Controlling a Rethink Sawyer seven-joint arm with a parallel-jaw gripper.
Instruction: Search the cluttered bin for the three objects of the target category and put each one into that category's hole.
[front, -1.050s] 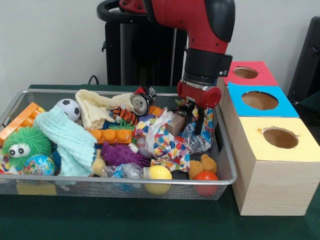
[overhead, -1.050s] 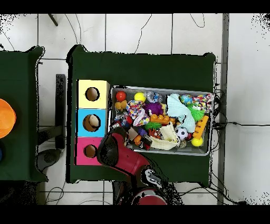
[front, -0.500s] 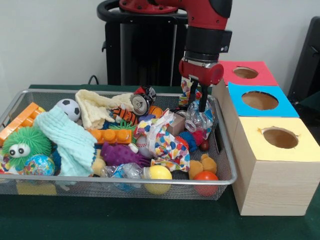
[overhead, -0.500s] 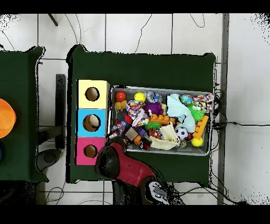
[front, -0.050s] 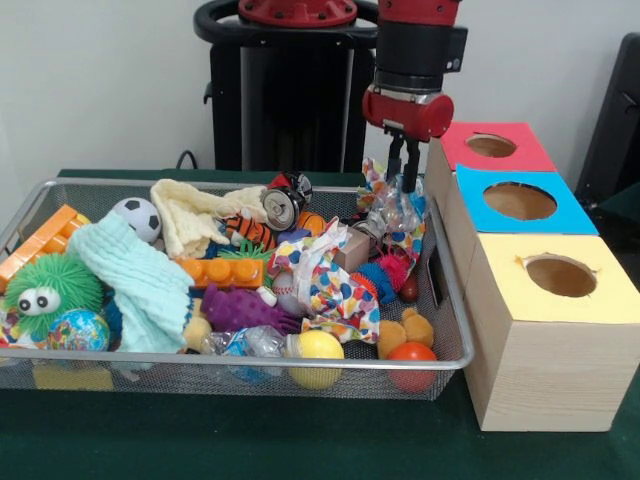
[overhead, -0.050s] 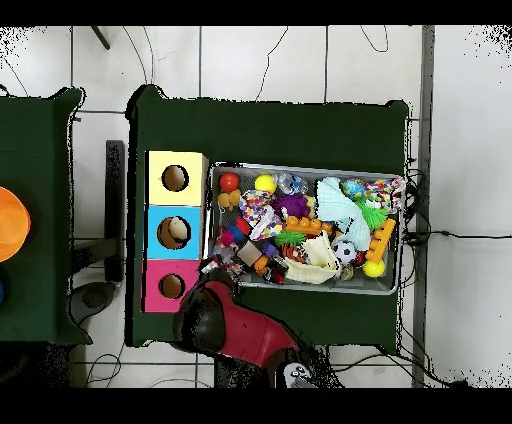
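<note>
While the gripper (front, -0.050s: 403, 172) hangs above the basket's (front, -0.050s: 452, 300) right rim beside the boxes, its fingers pinch a crinkled plastic bottle (front, -0.050s: 398, 215). That thin grip may slip, or the dangling bottle could snag the blue box (front, -0.050s: 560, 210) edge.

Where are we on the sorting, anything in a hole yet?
Something pale shows inside the blue hole; I can't tell what. In hand: the gripper, jaws shut on a crinkly plastic bottle, lifting it at the bin's end nearest the boxes. Nothing released yet; the bin remains cluttered.
</note>
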